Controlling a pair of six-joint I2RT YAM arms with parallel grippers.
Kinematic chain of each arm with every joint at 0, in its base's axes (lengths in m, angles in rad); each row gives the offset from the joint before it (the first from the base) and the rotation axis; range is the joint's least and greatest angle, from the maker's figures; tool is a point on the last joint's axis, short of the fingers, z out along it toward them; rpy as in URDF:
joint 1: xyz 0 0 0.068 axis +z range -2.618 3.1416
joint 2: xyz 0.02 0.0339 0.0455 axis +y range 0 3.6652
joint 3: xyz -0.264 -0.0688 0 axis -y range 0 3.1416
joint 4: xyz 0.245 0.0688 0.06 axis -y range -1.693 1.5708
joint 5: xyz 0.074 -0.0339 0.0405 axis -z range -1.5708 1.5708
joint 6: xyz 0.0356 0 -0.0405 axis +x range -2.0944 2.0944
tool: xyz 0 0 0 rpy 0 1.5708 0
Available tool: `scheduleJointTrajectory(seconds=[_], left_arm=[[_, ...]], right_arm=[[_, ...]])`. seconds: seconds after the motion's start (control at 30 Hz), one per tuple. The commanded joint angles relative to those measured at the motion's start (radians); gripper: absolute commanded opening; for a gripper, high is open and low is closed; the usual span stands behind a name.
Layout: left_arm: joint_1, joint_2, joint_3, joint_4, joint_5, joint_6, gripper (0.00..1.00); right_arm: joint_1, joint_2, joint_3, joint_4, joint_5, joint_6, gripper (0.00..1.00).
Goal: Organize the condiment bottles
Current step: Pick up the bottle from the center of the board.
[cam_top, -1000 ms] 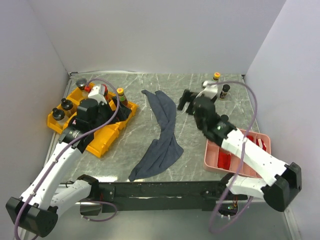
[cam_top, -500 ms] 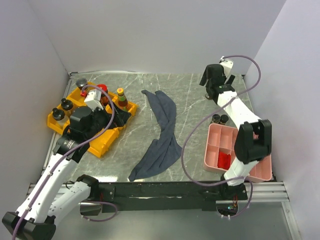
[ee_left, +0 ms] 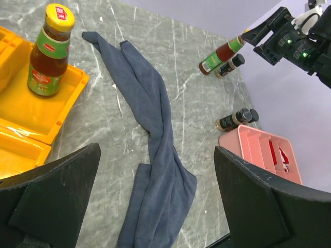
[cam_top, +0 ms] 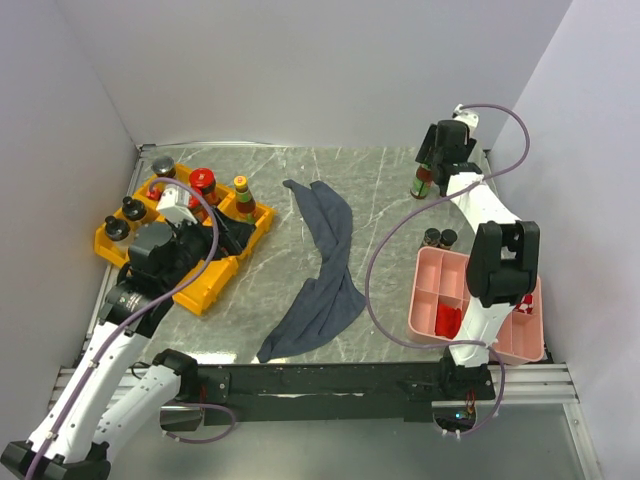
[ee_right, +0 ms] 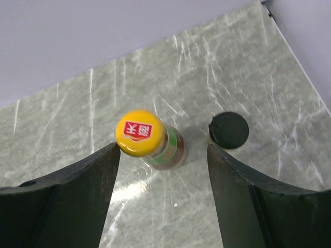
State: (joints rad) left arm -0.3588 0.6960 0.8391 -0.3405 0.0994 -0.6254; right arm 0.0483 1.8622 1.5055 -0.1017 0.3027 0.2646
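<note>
One yellow-capped sauce bottle [ee_right: 138, 132] stands upright toward 2 o'clock on the table [cam_top: 380, 200], straight below our right gripper [ee_right: 163, 155] and between its parted jaws, nearer the 9 o'clock jaw; our left gripper [ee_left: 155, 155] gapes wide, well apart.

Orange tray [ee_left: 31, 116] — partly out of frame

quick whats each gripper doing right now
Left gripper: open, holding nothing.
Right gripper: open, jaws either side of the yellow-capped sauce bottle, not clamped on it.
</note>
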Motion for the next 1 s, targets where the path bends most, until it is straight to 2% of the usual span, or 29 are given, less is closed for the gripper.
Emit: scheduleJointTrajectory(seconds=[0.0, 0.37, 0.47, 0.5, 0.6, 0.73, 0.97], left_arm=[[0.0, -0.024, -0.003, 0.052, -0.032, -0.004, 0.97], [0.001, -0.016, 0.015, 0.023, -0.046, 0.018, 0.97], [0.001, -0.009, 0.031, 0.003, -0.053, 0.024, 0.97], [0.001, -0.006, 0.032, 0.0, -0.053, 0.024, 0.97], [0.003, -0.006, 0.034, 0.001, -0.058, 0.023, 0.97], [0.007, -0.012, 0.038, -0.003, -0.081, 0.029, 0.97], [0.014, -0.073, 0.026, 0.032, -0.096, 0.062, 0.97]], right_arm=[[-0.008, 0.028, 0.076, 0.092, -0.053, -0.06, 0.74], [-0.01, 0.086, 0.114, 0.108, -0.086, -0.122, 0.65], [-0.008, 0.083, 0.118, 0.089, -0.082, -0.131, 0.42], [-0.007, 0.072, 0.114, 0.092, -0.085, -0.136, 0.3], [0.004, 0.045, 0.099, 0.099, -0.085, -0.156, 0.13], [0.036, 0.006, 0.082, 0.099, -0.059, -0.192, 0.0], [0.113, -0.101, 0.01, 0.114, -0.033, -0.202, 0.0]])
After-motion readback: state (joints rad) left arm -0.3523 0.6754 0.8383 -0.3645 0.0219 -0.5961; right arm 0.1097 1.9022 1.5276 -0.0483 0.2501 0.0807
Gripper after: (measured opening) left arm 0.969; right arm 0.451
